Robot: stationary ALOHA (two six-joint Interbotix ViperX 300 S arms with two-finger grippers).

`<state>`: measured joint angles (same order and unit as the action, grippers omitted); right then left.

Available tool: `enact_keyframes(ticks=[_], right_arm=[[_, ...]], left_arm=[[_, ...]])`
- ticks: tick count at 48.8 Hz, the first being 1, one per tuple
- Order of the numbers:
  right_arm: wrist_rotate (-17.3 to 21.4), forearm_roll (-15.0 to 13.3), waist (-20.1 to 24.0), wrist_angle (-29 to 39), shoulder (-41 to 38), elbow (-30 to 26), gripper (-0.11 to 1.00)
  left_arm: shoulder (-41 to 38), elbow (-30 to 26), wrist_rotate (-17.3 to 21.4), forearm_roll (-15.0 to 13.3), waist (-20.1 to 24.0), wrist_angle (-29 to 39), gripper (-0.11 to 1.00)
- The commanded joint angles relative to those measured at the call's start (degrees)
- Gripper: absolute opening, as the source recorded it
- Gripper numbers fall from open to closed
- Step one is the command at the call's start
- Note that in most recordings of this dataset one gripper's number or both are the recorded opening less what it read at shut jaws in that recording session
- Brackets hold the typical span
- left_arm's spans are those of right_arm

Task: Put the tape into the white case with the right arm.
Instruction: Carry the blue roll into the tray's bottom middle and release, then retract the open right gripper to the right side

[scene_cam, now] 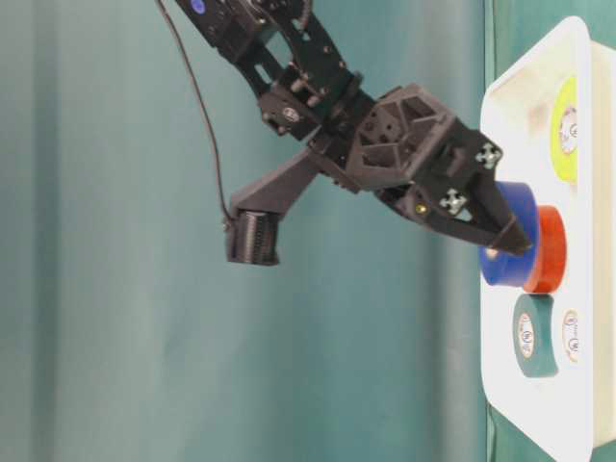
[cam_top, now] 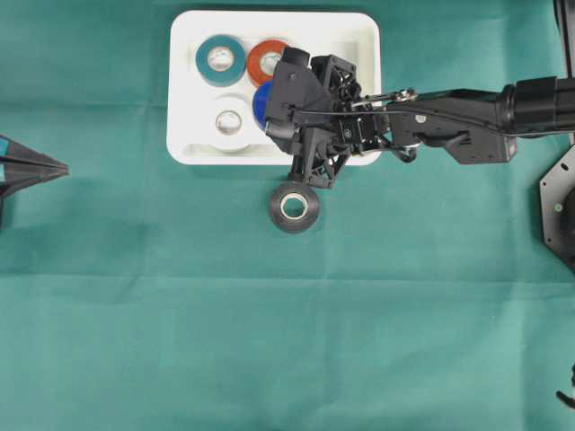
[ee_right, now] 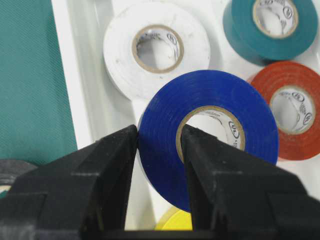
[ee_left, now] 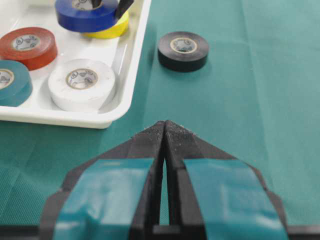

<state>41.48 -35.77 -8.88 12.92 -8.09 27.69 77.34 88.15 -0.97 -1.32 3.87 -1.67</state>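
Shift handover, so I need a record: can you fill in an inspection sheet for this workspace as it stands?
Surface: green cloth, a few creases.
Job's things: white case holds teal roll, red roll, white roll and yellow roll; blue roll is held above the case; black roll lies on the cloth outside it.
Clutter: nothing seen.
Grippers: right gripper shut on blue roll, one finger through its core, one outside; left gripper shut, empty, apart from the case.
Cables: thin black cable along the right arm.
Surroundings: dark fixture at the cloth's right edge.
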Motion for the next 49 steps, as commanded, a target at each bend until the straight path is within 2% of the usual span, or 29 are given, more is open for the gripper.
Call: enact_keyframes(ticks=[1, 4, 7, 11, 17, 19, 23, 35, 49], right_arm=[[0.0, -0.2, -0.3, -0.5, 0.9, -1.0, 0.01], [0.0, -0.2, -0.3, -0.4, 0.9, -1.1, 0.03], [0.0, -0.2, -0.3, -0.3, 0.9, -1.1, 0.13], [0.0, -0.2, -0.3, -0.3, 0.9, -1.0, 0.34], [-0.2, -0.2, -0.3, -0.4, 0.9, -0.8, 0.72], [-0.2, -0.2, -0.3, -0.3, 0.9, -0.7, 0.79], [-0.2, -0.4, -0.3, -0.1, 1.0, -0.4, 0.74], [-0.2, -0.4, -0.4, 0.6, 4.2, 3.2, 0.74], [-0.2, -0.4, -0.4, 0.5, 12.9, 12.6, 0.74]], left_arm=[[-0.4, -0.7, 0.0, 0.0, 0.2, -0.3, 0.0], [-0.4, -0.7, 0.0, -0.1, 0.2, -0.3, 0.0], [-0.4, -0.7, 0.0, 0.0, 0.2, -0.3, 0.0], [-0.4, -0.7, 0.0, -0.1, 0.2, -0.3, 0.0], [-0.4, -0.7, 0.0, 0.0, 0.2, -0.3, 0.0], [-0.4, -0.7, 0.0, -0.1, 0.2, -0.3, 0.0], [-0.4, -0.7, 0.0, -0.1, 0.2, -0.3, 0.0], [-0.4, -0.7, 0.0, -0.1, 0.2, -0.3, 0.0], [-0.4, -0.7, 0.0, -0.1, 0.2, -0.3, 0.0]])
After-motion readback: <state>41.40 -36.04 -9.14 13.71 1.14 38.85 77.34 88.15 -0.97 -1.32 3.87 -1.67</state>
